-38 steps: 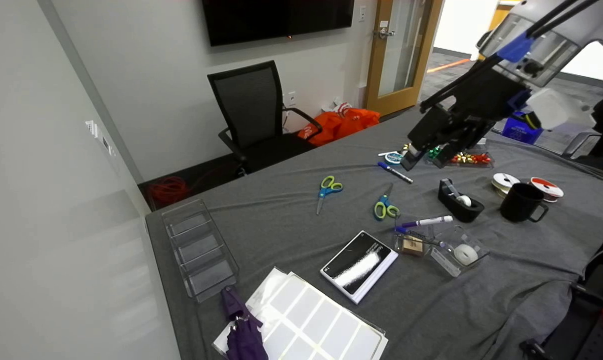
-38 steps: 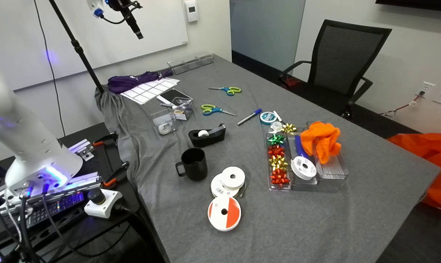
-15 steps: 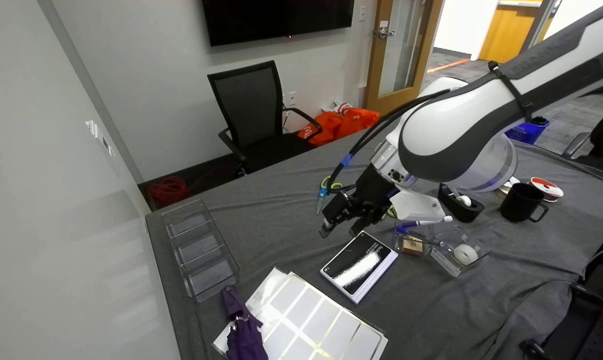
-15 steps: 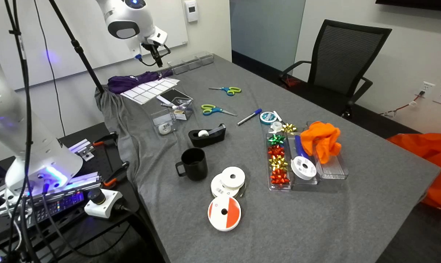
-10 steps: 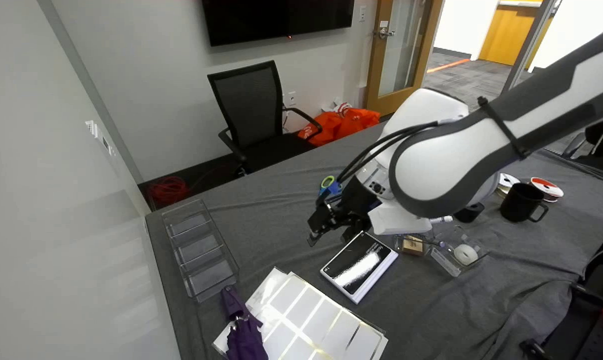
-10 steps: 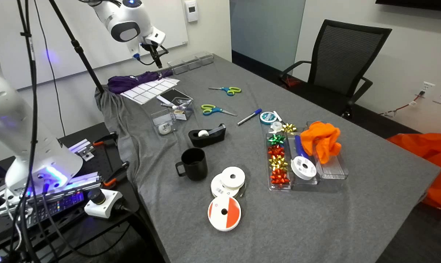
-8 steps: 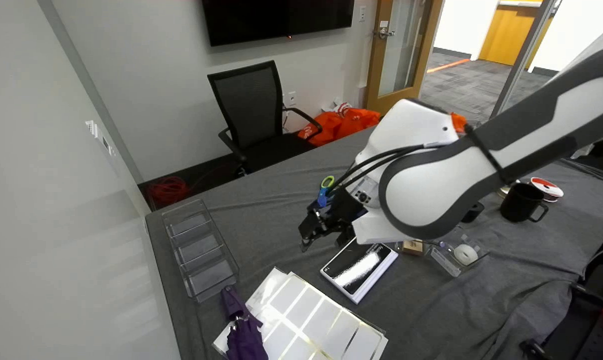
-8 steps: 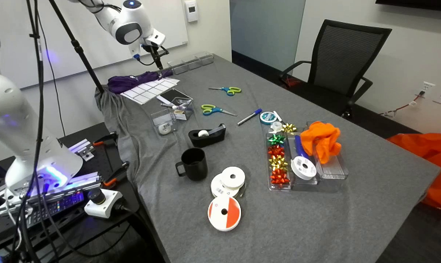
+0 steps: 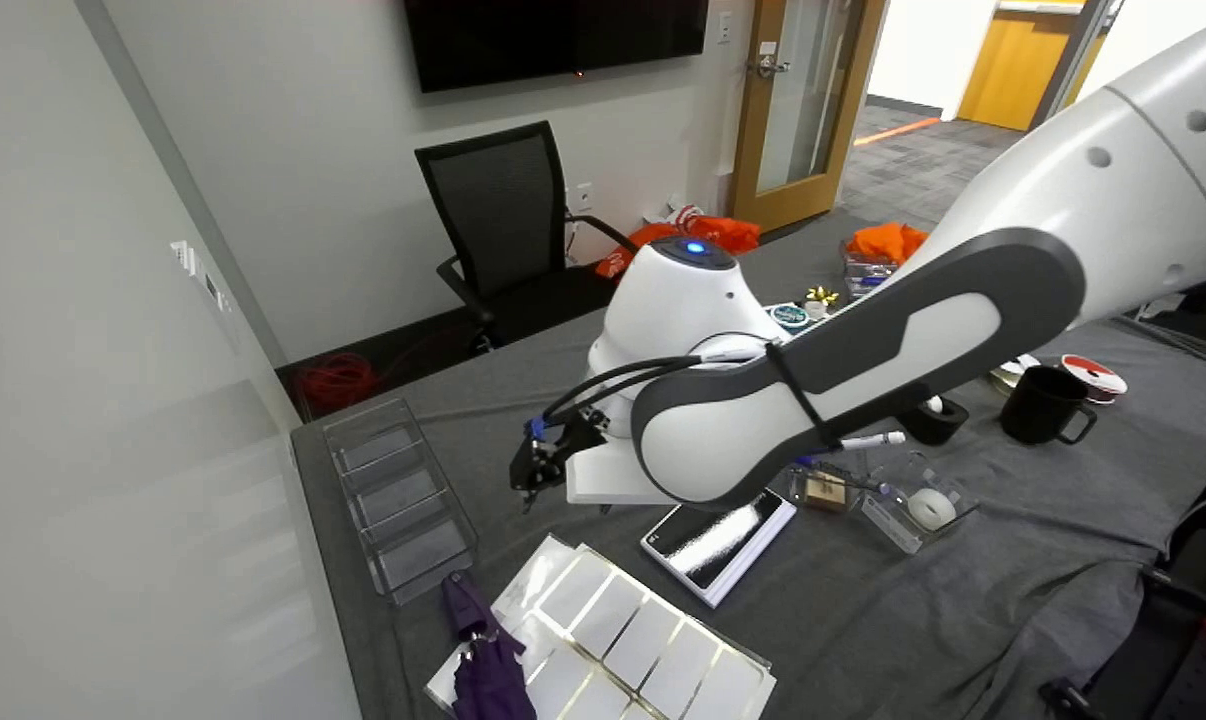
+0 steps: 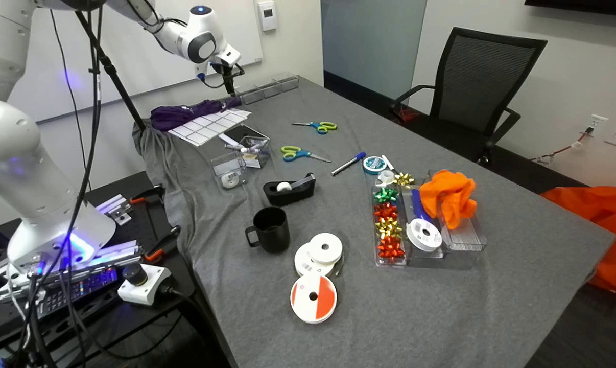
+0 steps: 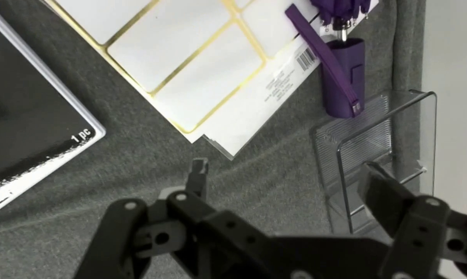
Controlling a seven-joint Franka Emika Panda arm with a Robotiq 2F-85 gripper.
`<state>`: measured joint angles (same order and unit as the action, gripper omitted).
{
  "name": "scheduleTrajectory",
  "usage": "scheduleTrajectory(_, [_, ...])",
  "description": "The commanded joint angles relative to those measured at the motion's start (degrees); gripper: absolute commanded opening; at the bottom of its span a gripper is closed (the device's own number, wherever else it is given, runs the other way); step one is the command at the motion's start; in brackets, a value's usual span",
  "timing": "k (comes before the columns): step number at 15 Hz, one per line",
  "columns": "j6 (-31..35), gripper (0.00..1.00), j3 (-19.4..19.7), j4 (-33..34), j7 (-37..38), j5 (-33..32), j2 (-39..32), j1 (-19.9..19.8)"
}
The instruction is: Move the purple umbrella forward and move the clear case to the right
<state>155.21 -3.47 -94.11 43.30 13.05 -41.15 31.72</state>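
Jaws hung wide above the tabletop (image 9: 833, 620), nothing between them. Purple umbrella (image 9: 493, 675) lay near left in an exterior view, partly over the label sheets (image 9: 613, 630), its handle (image 11: 353, 77) just beside the divided clear tray (image 9: 400, 500); couldn't tell if touching. My read: lining up for the umbrella, not yet gripped. Next move called for centring over the handle, dropping, then closing. Couldn't tell which was the clear case: that tray, or the small clear box (image 9: 891, 525) with the tape roll (image 9: 931, 509), well to the right.
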Motion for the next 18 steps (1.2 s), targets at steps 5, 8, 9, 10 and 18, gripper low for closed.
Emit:
scheduleTrajectory(5, [-7.37,1.0,-5.18,19.29,-5.05,-1.25,-13.7,-2.21])
scheduleTrajectory(8, [-8.62,1.0,-5.57,23.75,-7.48,-1.76,-17.24,-1.35])
scheduleTrajectory(9, [-9.49,1.0,-5.45,25.19,-8.13,-2.08,-18.47,-0.94])
scheduleTrajectory(10, [-10.39,1.0,-5.44,26.44,-8.74,-2.31,-19.41,-0.72])
scheduleTrajectory(18, [-17.97,1.0,-4.16,37.84,-7.78,-4.3,-27.61,0.63])
